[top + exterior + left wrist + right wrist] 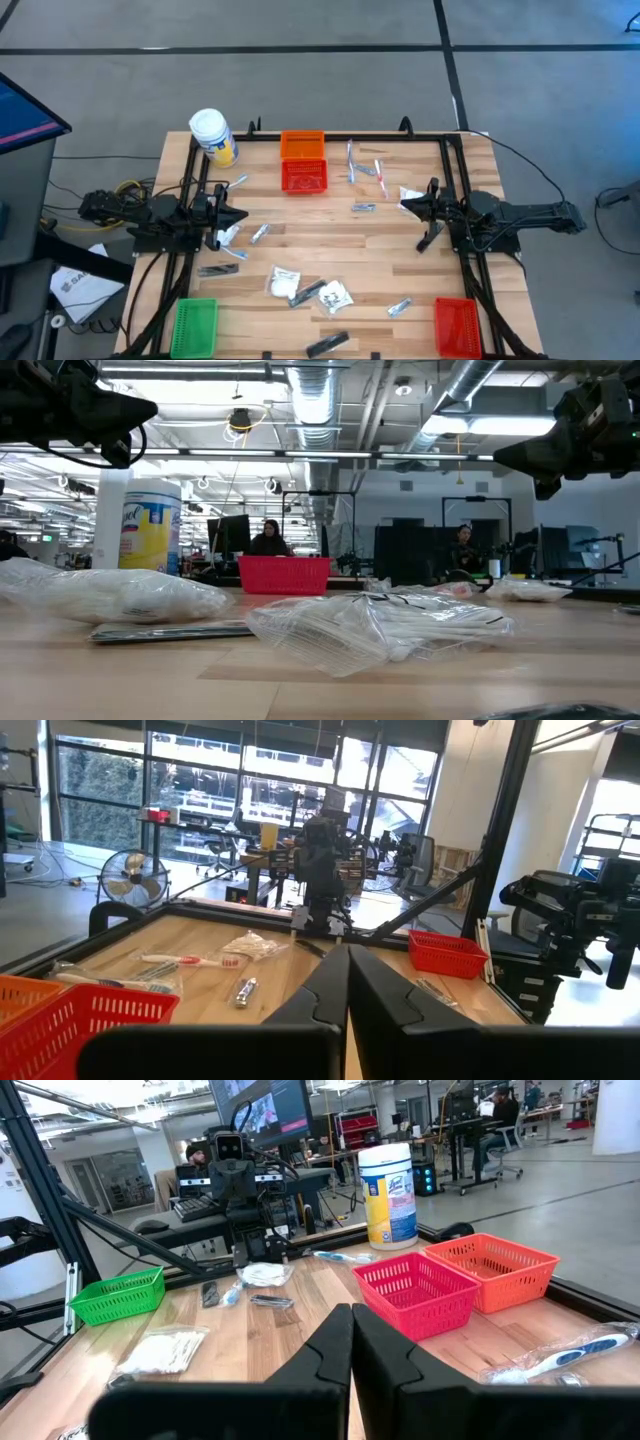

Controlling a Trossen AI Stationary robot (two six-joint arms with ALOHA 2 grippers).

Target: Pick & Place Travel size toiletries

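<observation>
Toiletries scattered loose across the wooden table (330, 250), none held. At the near edge, a dark tube (327, 344) between the green basket (196, 326) and a red basket (456, 325). Just beyond, white packets (284, 281) and a bagged bundle (335, 294) clustered mid-table, a foil sachet (400, 307) to their right, a slim dark tube (218, 269) to their left. Mid-depth: left gripper (240, 217) raised over the left side, fingers clenched on nothing, a white packet (229, 236) and a sachet (260, 233) just beside it; right gripper (404, 204) mirrored on the right — also pressed shut and empty, with a white packet (410, 194) at its tip. Farther back, a sachet (363, 208), then clear-wrapped sticks (367, 168) beside a second red basket (304, 176), touching an orange basket (302, 145). At the far left corner, a white jar (213, 135).
</observation>
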